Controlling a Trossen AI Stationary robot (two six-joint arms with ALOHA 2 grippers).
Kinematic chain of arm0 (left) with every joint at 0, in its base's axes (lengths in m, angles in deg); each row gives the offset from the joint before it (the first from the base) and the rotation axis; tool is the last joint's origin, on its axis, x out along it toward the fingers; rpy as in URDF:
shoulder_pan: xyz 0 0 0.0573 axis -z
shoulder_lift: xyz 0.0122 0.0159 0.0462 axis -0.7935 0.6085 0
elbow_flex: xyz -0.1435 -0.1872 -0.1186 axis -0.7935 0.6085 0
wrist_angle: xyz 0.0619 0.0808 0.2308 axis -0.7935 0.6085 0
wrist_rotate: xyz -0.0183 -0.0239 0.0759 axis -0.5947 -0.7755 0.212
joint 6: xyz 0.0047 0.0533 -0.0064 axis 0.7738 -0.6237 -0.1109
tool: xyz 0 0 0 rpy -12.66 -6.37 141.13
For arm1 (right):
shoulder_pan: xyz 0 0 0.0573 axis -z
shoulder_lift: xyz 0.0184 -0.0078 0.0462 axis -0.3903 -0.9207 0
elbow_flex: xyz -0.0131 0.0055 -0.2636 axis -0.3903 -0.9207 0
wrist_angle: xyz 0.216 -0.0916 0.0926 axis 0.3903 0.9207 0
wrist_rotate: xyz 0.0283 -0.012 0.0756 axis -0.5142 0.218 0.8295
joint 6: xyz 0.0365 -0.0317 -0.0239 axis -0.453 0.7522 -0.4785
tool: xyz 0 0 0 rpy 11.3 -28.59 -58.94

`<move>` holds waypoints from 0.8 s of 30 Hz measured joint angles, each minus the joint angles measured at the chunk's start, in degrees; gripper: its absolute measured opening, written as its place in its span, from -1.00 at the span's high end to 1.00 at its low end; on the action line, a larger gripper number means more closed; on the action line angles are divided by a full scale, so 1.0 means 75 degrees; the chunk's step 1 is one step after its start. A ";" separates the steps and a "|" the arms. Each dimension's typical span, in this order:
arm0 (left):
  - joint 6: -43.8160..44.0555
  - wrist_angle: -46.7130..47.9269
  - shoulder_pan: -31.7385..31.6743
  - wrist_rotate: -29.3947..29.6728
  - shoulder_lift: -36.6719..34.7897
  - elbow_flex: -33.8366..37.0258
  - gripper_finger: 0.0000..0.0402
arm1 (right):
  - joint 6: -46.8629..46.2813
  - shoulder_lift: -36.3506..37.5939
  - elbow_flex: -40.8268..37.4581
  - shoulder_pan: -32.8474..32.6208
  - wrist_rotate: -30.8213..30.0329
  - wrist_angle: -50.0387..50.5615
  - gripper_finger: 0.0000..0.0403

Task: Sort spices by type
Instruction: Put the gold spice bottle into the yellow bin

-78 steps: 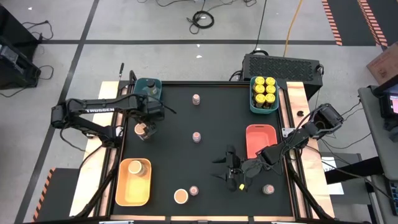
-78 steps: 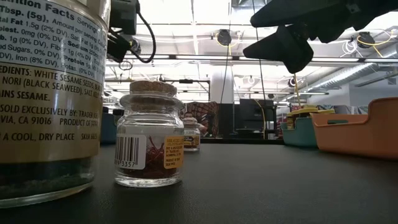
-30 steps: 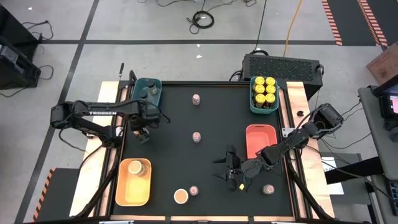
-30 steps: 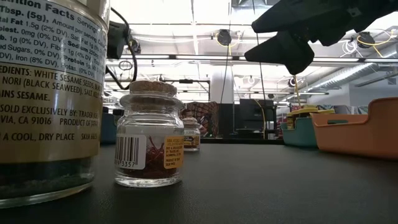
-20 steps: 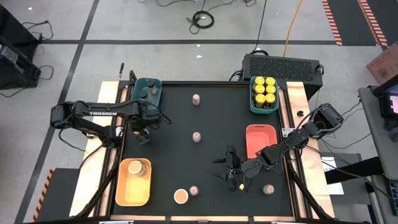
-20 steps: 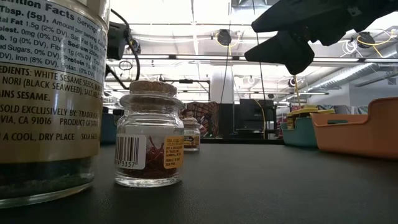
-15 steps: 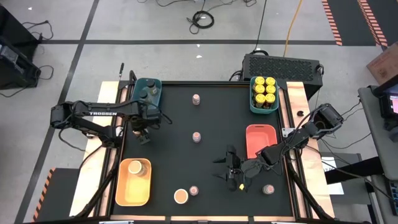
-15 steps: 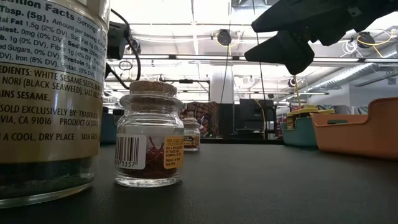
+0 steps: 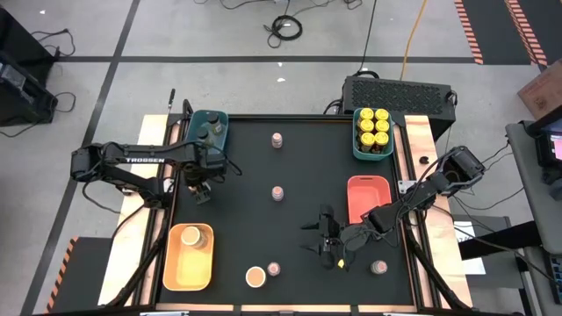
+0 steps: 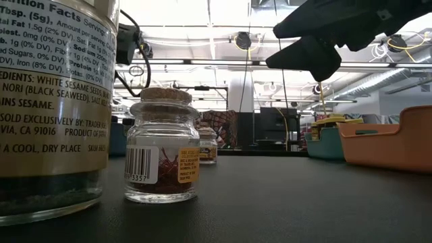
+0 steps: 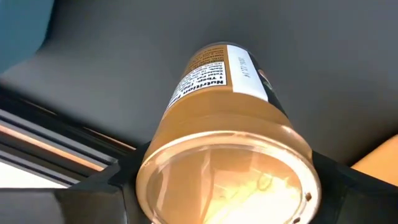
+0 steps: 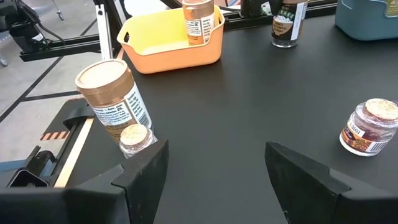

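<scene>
Tan-lidded cylindrical spice jar (image 11: 227, 134) stands upright, long axis vertical, on black tabletop (image 9: 290, 167), nine o'clock side, left gripper (image 9: 203, 187) clasping it.

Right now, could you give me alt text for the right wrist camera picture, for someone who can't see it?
The right gripper hangs open over a black table. Ahead stand a tan-lidded jar with a tiny cork-topped jar in front of it, another tiny jar off to the side, and a yellow tray holding one tan-lidded jar.
</scene>
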 joint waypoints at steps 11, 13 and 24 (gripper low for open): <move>-0.0143 0.0603 0.0017 -0.0271 0.0006 -0.1207 -0.38 | -0.0032 0.0000 -0.0003 0.0000 0.0004 0.0012 -0.29; -0.0002 0.0718 0.0092 -0.0492 0.0006 -0.1576 -0.38 | -0.0034 0.0000 0.0000 0.0000 0.0004 0.0015 -0.29; 0.1171 0.1137 0.1475 -0.0874 0.0006 -0.3580 -0.38 | -0.0179 0.0000 -0.0003 0.0000 0.0016 0.0017 -0.29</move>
